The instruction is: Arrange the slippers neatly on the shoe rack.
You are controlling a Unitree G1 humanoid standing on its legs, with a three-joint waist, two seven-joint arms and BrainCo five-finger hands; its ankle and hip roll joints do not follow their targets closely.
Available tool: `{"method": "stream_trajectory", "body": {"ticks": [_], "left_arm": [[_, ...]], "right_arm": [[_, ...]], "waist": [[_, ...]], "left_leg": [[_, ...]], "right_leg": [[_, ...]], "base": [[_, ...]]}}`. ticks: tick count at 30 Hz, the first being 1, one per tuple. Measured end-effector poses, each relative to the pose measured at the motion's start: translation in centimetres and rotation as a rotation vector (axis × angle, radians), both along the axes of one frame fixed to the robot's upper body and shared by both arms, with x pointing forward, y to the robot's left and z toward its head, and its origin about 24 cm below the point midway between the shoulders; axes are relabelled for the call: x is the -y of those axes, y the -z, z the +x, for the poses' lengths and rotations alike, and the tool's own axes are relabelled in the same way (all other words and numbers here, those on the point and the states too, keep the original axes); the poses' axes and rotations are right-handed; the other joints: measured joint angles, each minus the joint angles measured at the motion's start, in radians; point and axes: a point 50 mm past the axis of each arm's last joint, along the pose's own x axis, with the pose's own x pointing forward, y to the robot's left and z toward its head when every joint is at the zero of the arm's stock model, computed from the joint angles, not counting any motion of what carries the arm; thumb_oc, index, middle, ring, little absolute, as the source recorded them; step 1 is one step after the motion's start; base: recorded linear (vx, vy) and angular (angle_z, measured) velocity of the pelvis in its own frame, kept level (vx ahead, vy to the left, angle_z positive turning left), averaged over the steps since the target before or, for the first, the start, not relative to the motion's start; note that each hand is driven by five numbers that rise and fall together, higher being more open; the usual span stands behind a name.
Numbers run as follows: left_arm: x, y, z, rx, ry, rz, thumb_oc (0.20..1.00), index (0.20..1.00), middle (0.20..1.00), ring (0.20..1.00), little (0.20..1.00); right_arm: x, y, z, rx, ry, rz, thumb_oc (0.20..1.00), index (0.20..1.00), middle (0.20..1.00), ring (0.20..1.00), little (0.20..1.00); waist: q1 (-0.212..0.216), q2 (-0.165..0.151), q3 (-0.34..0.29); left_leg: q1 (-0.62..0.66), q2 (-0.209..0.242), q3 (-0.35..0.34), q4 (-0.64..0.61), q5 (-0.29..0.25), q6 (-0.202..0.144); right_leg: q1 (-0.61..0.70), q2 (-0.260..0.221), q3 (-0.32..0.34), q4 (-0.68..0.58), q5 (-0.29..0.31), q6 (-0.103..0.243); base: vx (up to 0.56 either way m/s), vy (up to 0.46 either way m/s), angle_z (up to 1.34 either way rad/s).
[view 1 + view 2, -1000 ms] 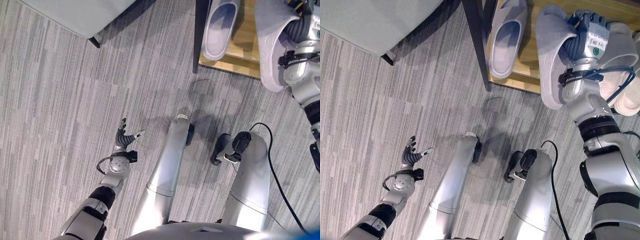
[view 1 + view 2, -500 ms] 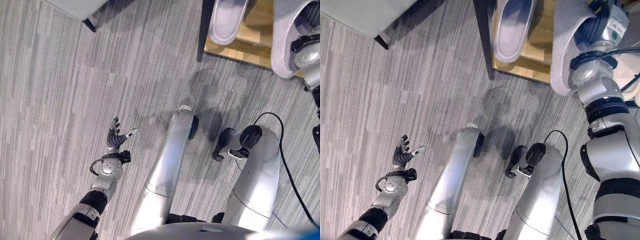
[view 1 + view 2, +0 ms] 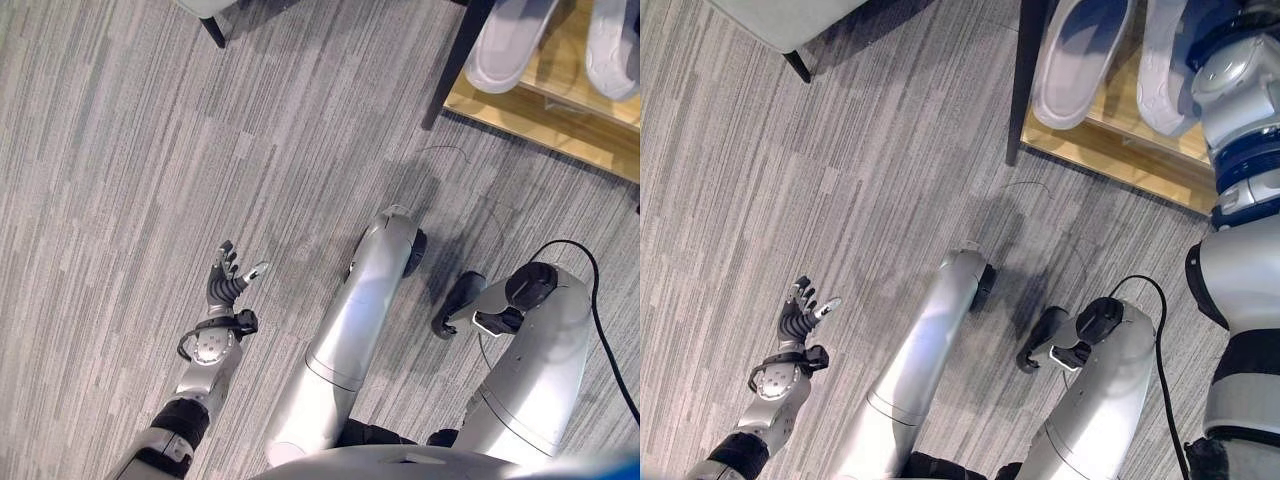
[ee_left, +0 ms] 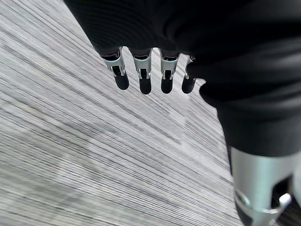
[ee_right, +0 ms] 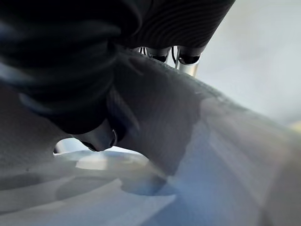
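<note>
A: How far along? One grey slipper (image 3: 1077,55) is lying on the wooden shoe rack (image 3: 1110,160).

B: And the right hand (image 5: 101,127) is pinching a second slipper (image 3: 1163,80) beside it, thumb inside, fingers beyond the strap. Left hand (image 3: 226,284) is hanging loose-fingered, holding nothing.

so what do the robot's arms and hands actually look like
The arms are smooth silver-grey shells with black bands at the joints. The left hand has a dark ribbed cover over its back and wrist, a round silver wrist piece with a small black cable loop, and silver fingers with dark tips. The right hand has the same dark ribbed cover; a blue ring sits on that forearm.
</note>
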Motion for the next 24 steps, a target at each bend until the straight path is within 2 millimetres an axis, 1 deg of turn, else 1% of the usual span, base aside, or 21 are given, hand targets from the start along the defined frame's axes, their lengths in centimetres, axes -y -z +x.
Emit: {"method": "stream_trajectory", "body": {"ticks": [1,2,3,5,9,11,13,16,17,19,22,23,24], "left_arm": [[0.0,0.0,-0.1,-0.001,-0.002,-0.012,1.000,1.000,1.000,1.000,1.000],[-0.1,0.2,-0.2,-0.006,-0.007,-0.020,1.000,1.000,1.000,1.000,1.000],[-0.2,0.1,-0.4,-0.007,-0.007,-0.019,1.000,1.000,1.000,1.000,1.000],[-0.4,0.0,-0.4,-0.003,-0.011,-0.019,1.000,1.000,1.000,1.000,1.000],[-0.5,0.4,-0.9,-0.020,-0.013,-0.016,1.000,1.000,1.000,1.000,1.000],[-0.5,0.6,-1.1,-0.031,-0.015,-0.010,1.000,1.000,1.000,1.000,1.000],[-0.7,0.8,-1.2,-0.040,-0.019,-0.005,1.000,1.000,1.000,1.000,1.000],[-0.7,1.5,-1.6,-0.078,-0.011,0.016,1.000,1.000,1.000,1.000,1.000],[-0.5,1.7,-1.6,-0.083,0.001,0.017,1.000,1.000,1.000,1.000,1.000],[-0.4,1.9,-1.7,-0.095,0.007,0.023,1.000,1.000,1.000,1.000,1.000],[-0.4,1.9,-1.7,-0.095,0.017,0.037,1.000,1.000,1.000,1.000,1.000],[-0.4,1.9,-1.7,-0.095,0.024,0.038,1.000,1.000,1.000,1.000,1.000],[-0.3,1.8,-1.6,-0.094,0.031,0.043,1.000,1.000,1.000,1.000,1.000]], "right_arm": [[0.1,0.2,0.1,-0.008,0.005,0.006,0.200,0.200,0.200,0.200,0.200],[0.3,0.4,0.1,-0.016,0.010,0.009,0.485,0.485,0.485,0.485,0.485],[0.7,0.6,0.1,-0.025,0.025,0.021,1.000,1.000,1.000,1.000,1.000],[1.3,0.9,0.1,-0.038,0.044,0.042,1.000,1.000,1.000,1.000,1.000],[1.5,0.9,-0.1,-0.020,0.047,0.058,1.000,1.000,1.000,1.000,1.000],[2.1,0.7,-0.5,0.006,0.067,0.077,1.000,1.000,1.000,1.000,1.000],[2.2,0.8,-0.5,0.004,0.069,0.078,1.000,1.000,1.000,1.000,1.000],[2.2,0.9,-0.4,0.036,0.026,0.169,1.000,1.000,1.000,1.000,1.000],[2.5,1.2,-0.5,0.045,0.015,0.203,1.000,1.000,1.000,1.000,1.000],[2.1,2.6,0.2,0.027,-0.014,0.242,1.000,1.000,1.000,1.000,1.000],[2.1,4.8,0.8,0.016,-0.054,0.318,1.000,1.000,1.000,1.000,1.000],[2.2,4.9,0.8,0.020,-0.060,0.333,1.000,1.000,1.000,1.000,1.000],[2.0,5.3,0.8,0.055,-0.116,0.381,1.000,1.000,1.000,1.000,1.000]], "waist": [[0.010,0.000,0.000],[0.015,0.001,0.000],[0.020,0.001,0.000],[0.025,0.006,0.000],[0.012,0.012,-0.001],[0.007,0.025,-0.001],[0.006,0.027,-0.002],[-0.017,0.029,-0.002],[-0.021,0.029,-0.002],[-0.034,0.029,-0.002],[-0.039,0.029,-0.002],[-0.039,0.029,-0.002],[-0.039,0.029,-0.002]], "left_leg": [[0.000,0.000,0.002,0.003,0.000,0.000],[0.000,0.000,0.004,0.003,0.000,0.001],[0.003,-0.002,0.005,0.003,0.000,0.001],[0.008,-0.005,0.005,0.003,0.000,0.002],[0.008,0.001,0.006,0.009,-0.001,0.004],[0.010,0.004,0.005,0.011,-0.002,0.004],[0.010,0.007,0.004,0.011,-0.003,0.003],[0.011,0.011,0.006,0.010,-0.006,0.003],[0.012,0.011,0.006,0.010,-0.007,0.003],[0.014,0.016,0.006,0.010,-0.011,0.003],[0.015,0.020,0.008,0.011,-0.016,0.004],[0.015,0.023,0.009,0.011,-0.016,0.004],[0.018,0.026,0.007,0.015,-0.021,0.004]], "right_leg": [[0.001,-0.001,0.001,0.000,0.000,0.000],[0.002,-0.002,0.003,0.000,0.000,0.000],[0.006,-0.005,0.003,0.000,0.000,0.000],[0.012,-0.006,0.003,0.000,0.000,0.000],[0.011,-0.003,0.004,0.003,0.000,0.000],[0.010,0.000,0.004,0.003,0.000,0.000],[0.007,0.006,0.005,0.004,0.000,0.000],[0.006,0.008,0.006,0.003,0.000,0.000],[0.006,0.009,0.006,0.003,0.000,0.000],[0.005,0.014,0.006,0.001,0.000,0.000],[0.003,0.016,0.008,0.003,-0.001,-0.001],[0.001,0.019,0.009,0.003,-0.001,-0.001],[0.003,0.021,0.008,0.005,-0.001,-0.002]], "base": [[-0.01,0.057,0.00],[0.00,0.044,0.00],[0.01,0.033,0.03],[0.00,0.019,0.00],[0.00,0.019,-0.02],[0.00,0.015,-0.06],[0.00,0.014,-0.05],[0.00,0.006,-0.01],[0.01,0.019,-0.05],[0.01,0.017,-0.05],[0.01,0.003,-0.03],[0.01,0.000,-0.06],[0.00,-0.003,-0.08]]}}
